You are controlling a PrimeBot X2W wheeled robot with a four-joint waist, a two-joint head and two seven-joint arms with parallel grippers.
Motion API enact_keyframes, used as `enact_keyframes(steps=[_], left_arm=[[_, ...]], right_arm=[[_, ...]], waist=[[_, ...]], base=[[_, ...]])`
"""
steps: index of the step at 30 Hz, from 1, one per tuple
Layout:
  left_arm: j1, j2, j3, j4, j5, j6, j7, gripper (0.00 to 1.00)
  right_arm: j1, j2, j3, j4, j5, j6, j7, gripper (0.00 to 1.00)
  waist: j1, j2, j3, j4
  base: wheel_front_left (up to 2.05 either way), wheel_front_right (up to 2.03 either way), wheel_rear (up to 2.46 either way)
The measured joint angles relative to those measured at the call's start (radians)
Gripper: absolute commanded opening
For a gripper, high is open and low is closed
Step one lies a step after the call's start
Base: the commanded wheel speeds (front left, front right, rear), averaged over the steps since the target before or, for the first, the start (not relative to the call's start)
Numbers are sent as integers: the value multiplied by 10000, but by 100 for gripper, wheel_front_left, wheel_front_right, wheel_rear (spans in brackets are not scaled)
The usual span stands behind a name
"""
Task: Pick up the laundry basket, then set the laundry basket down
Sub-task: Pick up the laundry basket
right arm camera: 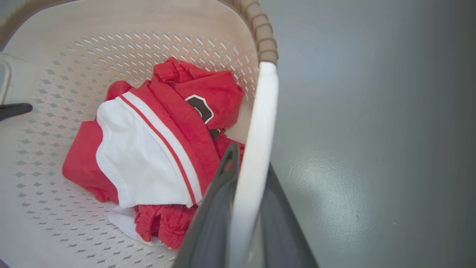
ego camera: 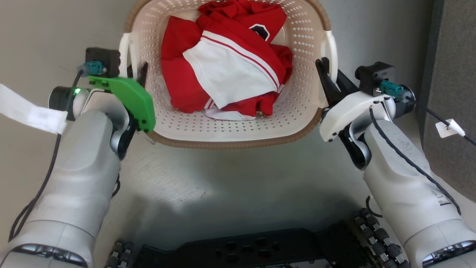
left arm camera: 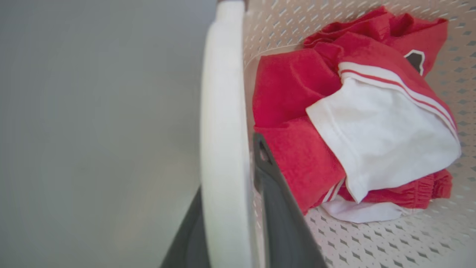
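Observation:
The laundry basket (ego camera: pixel 230 143) is a cream perforated tub with a brown woven-look rim, right in front of me over the grey floor. My left gripper (ego camera: pixel 135 72) is shut on its white left handle (ego camera: pixel 124 52). In the left wrist view that handle (left arm camera: pixel 223 93) runs between the dark fingers (left arm camera: pixel 275 193). My right gripper (ego camera: pixel 332 74) is shut on the white right handle (ego camera: pixel 332 48), and the right wrist view shows the handle (right arm camera: pixel 264 104) between its fingers (right arm camera: pixel 219 186). I cannot tell whether the basket touches the floor.
Crumpled red and white clothes (ego camera: pixel 223 63) lie in the basket. My dark wheeled base (ego camera: pixel 260 249) sits below it at the bottom edge. A dark grey surface (ego camera: pixel 450 74) borders the floor on the right. Cables trail from both wrists.

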Motion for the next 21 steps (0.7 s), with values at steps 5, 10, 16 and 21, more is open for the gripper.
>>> enact_keyframes(steps=[5,10,16,21], left_arm=[[-221,-79,-29,305,-88,29,-6,0],[-226,-180,-151,512,-182,48,-15,0],[-220,-322,-347,905,-583,58,61,0],[-203,-399,-491,1129,-846,58,362,0]], right_arm=[[-151,36,35,284,90,13,-19,0],[-236,81,38,591,100,19,-27,0],[-369,75,161,1241,98,98,-27,0],[-562,81,359,1848,94,119,-27,0]], waist=[[0,0,-34,12],[0,0,-151,24],[0,0,-434,29],[0,0,-761,28]], base=[[0,0,0],[0,0,0],[0,0,0],[0,0,0]])
